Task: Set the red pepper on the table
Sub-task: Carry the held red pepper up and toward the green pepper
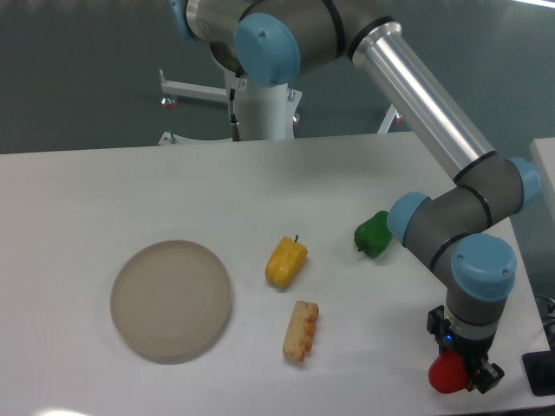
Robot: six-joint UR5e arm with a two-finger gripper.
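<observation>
From my fixed camera I see the arm reaching down over the near right corner of the table (104, 186), wrist pointing straight down. The gripper (464, 374) is at that corner, and the red pepper (446, 373) is pressed against its left side; the dark fingers seem to be closed around it, though I cannot make out the fingertips clearly. I cannot tell whether the pepper touches the tabletop or hangs above it.

Further back, the green pepper (373, 234) lies just beside the arm's elbow joint. The yellow pepper (285, 262) rests near the middle of the table, stem pointing away from me. Just in front of it lies a pale, orange-flecked piece of toy food (301, 330). The round beige plate (171, 300) sits well to the left.
</observation>
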